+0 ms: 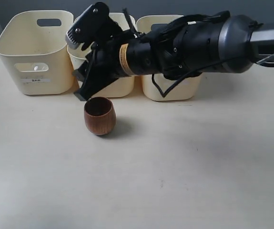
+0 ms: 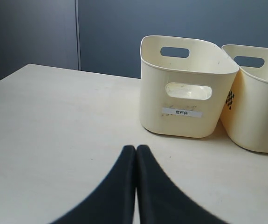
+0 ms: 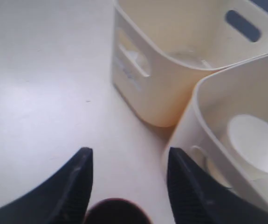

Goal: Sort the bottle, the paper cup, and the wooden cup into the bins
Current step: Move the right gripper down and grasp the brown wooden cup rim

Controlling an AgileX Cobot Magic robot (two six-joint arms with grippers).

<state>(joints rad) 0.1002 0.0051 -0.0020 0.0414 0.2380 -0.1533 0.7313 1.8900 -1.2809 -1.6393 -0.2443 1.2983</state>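
A pale table (image 1: 184,181) holds three cream bins (image 1: 34,52) in a row at the back, with the wooden cup (image 1: 99,115) upright just in front of the middle one. The right gripper (image 3: 129,172) reaches across above the cup, fingers apart and empty; a paper cup (image 3: 257,142) lies in the middle bin. The left gripper (image 2: 136,154) hovers low, fingers pressed together.

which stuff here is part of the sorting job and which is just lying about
Part of the job:
- wooden cup
- paper cup, in the middle bin
- bins
- right pincer, open above the wooden cup

Just lying about:
- nothing seen; left pincer idle, shut
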